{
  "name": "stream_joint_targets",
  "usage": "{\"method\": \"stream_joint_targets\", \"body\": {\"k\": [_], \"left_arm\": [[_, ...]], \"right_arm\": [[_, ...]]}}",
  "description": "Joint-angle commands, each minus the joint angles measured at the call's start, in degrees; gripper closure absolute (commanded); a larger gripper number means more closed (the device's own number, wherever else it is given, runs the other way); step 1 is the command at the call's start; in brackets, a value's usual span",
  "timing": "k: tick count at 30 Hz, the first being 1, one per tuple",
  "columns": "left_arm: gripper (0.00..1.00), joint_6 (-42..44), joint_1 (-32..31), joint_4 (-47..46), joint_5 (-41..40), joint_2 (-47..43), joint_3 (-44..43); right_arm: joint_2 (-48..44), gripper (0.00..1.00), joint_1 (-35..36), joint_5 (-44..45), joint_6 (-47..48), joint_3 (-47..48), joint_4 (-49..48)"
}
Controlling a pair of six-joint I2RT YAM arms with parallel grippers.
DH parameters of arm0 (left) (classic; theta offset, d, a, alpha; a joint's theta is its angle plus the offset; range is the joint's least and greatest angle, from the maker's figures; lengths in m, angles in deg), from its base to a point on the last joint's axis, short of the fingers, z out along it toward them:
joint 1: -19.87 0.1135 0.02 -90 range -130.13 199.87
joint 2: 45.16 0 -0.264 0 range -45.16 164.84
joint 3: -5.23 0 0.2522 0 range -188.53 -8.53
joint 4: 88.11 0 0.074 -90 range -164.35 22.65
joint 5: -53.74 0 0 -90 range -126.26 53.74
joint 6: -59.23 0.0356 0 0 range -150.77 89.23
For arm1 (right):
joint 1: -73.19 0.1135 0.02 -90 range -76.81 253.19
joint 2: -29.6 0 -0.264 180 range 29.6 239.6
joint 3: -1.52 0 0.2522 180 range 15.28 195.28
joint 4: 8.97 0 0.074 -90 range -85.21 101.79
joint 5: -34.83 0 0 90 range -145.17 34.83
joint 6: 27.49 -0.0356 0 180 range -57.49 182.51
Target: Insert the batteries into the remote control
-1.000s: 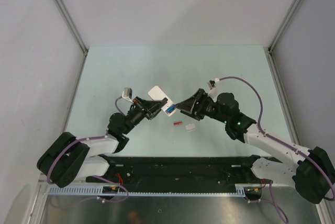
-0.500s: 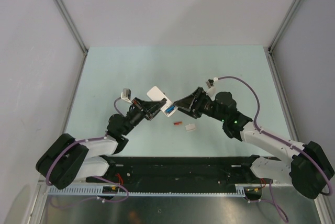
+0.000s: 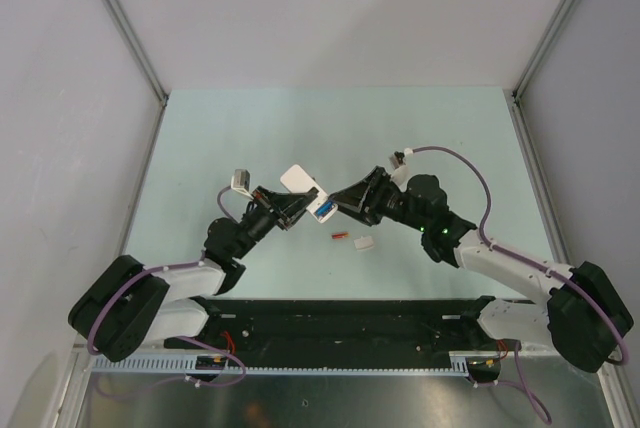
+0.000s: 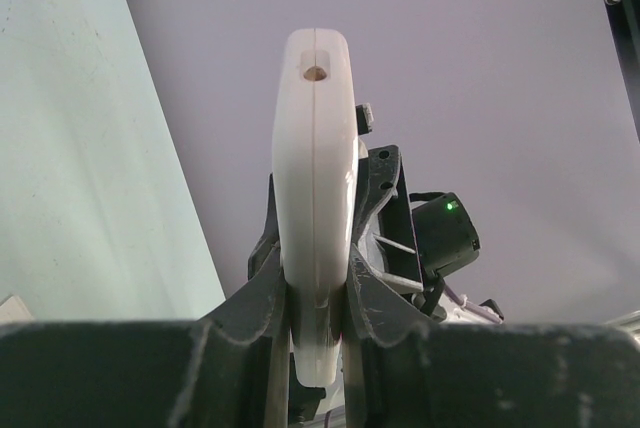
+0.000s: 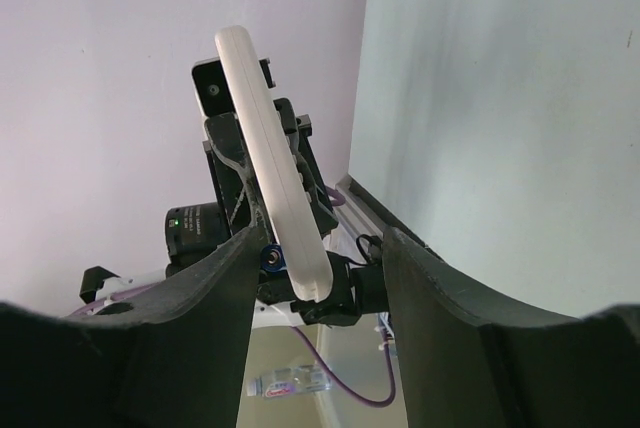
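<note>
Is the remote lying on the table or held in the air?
Held: the left gripper is shut on the remote near its middle, seen edge-on.

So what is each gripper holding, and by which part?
Left gripper grips the remote control near its middle, across its faces. Right gripper is open, holding nothing.

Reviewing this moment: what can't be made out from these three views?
- Whether the blue battery is fully seated: too small in the top view, with the right gripper crowding it.
- Remote's button face: turned away in every view.
- Polarity marks on the orange-red battery: too small in the top view.
</note>
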Motion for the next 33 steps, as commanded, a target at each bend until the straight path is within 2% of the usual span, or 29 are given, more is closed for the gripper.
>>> {"method": "stream_joint_targets", "body": {"k": [1, 15, 24, 33], "left_arm": [[1.00, 0.7, -0.5, -6.9, -1.1, -1.6, -0.2], [1.00, -0.5, -0.4, -2.1, -3.7, -4.6, -0.9], [1.00, -2.2, -0.6, -1.5, -1.5, -4.1, -2.2], [1.00, -3.5, -0.9, -1.5, 0.4, -2.7, -3.5]], "right_arm": [[0.7, 0.44, 0.6, -0.6, -0.3, 0.4, -1.6], [2.2, 0.51, 1.8, 0.7, 0.5, 0.6, -0.8], [3.4, 0.62, 2.0, 0.5, 0.5, 0.6, -2.4], [4.8, 0.66, 2.7, -0.4, 0.8, 0.6, -2.4]]}}
